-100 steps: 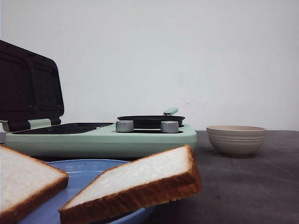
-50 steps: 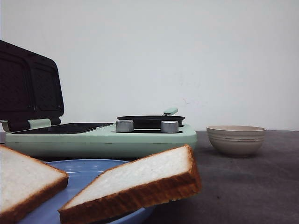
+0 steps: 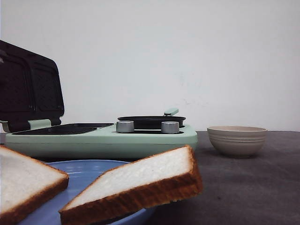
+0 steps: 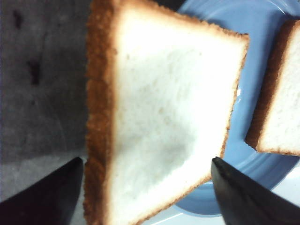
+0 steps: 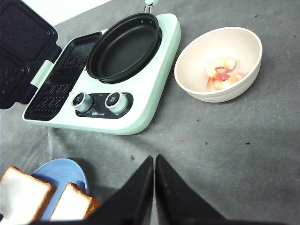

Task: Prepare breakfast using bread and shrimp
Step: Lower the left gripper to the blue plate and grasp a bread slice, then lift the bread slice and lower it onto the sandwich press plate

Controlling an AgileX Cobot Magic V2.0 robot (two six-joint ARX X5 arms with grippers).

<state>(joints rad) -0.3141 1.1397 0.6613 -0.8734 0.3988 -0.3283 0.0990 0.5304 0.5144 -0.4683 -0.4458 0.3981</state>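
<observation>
- While its dark lid stands open, the mint-green breakfast maker [image 3: 101,138] carries a black pan [image 5: 124,47] beside its grill plate, two silver knobs [image 5: 116,101] in front.
- Nearer than the breakfast maker, a blue plate [image 3: 84,171] bears both bread slices [image 3: 136,185], the right one overhanging the rim.
- Right of the breakfast maker, a beige bowl [image 5: 220,61] holds the shrimp [image 5: 222,75].
- Spread wide, the left gripper [image 4: 145,192] has a finger [image 4: 44,197] on either side of the left slice, contact unclear.
- Above the grey mat [image 5: 220,150], the right gripper [image 5: 154,161] has its fingers pressed together, holding nothing.

Low front view, overhead wrists — shared bread [image 3: 136,185].
</observation>
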